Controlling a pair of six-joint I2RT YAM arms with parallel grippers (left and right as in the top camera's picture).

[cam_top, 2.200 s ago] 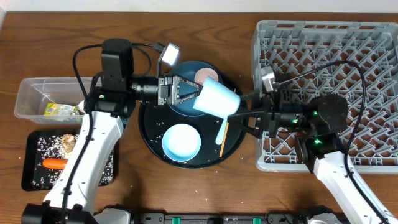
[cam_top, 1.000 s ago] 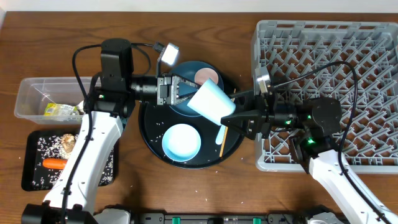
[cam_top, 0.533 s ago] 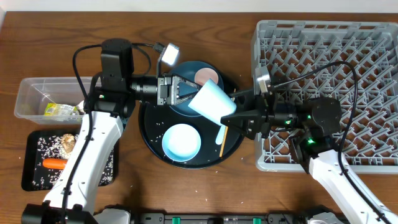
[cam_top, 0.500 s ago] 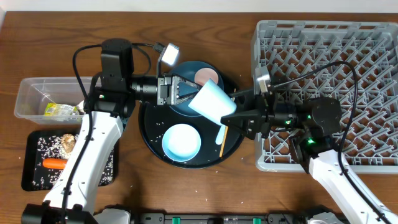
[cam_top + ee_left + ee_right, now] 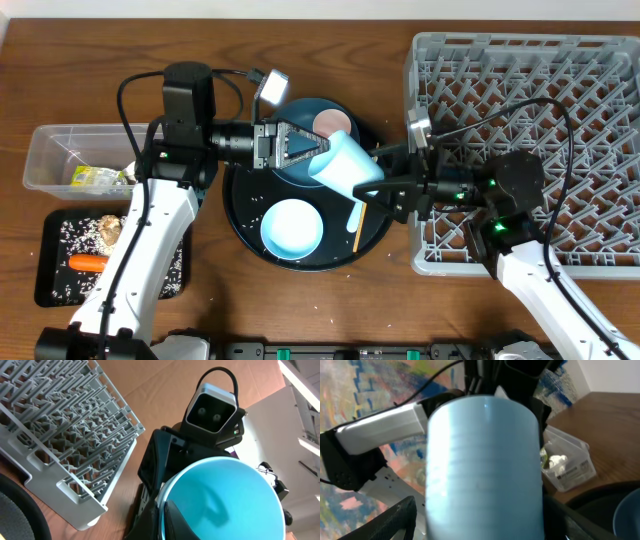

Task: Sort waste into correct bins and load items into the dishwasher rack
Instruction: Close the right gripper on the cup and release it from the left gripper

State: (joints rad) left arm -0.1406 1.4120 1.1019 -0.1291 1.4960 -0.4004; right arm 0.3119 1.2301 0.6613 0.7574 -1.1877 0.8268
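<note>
A light-blue cup (image 5: 346, 166) hangs tilted on its side above the round black tray (image 5: 240, 212). My left gripper (image 5: 316, 151) is shut on its rim, one finger inside the cup (image 5: 225, 495) and one outside. My right gripper (image 5: 376, 186) is open around the cup's base (image 5: 482, 465); its left finger (image 5: 395, 519) stands clear of the wall. On the tray lie a dark blue plate (image 5: 303, 110) with a pink cup (image 5: 329, 121), a bowl (image 5: 292, 227), a white spoon (image 5: 355, 208) and a chopstick (image 5: 357, 230). The grey rack (image 5: 520, 42) is at the right.
A clear tub (image 5: 48, 150) at the left holds a yellow-green wrapper (image 5: 97, 178). Below it a black tray (image 5: 52, 275) holds a carrot (image 5: 88, 263), a tissue (image 5: 108, 228) and rice grains. The rack's left edge sits under the right gripper's wrist.
My right gripper's fingers have spread a little wider around the cup's base. The cup has shifted slightly to the right. The left gripper keeps its hold.
</note>
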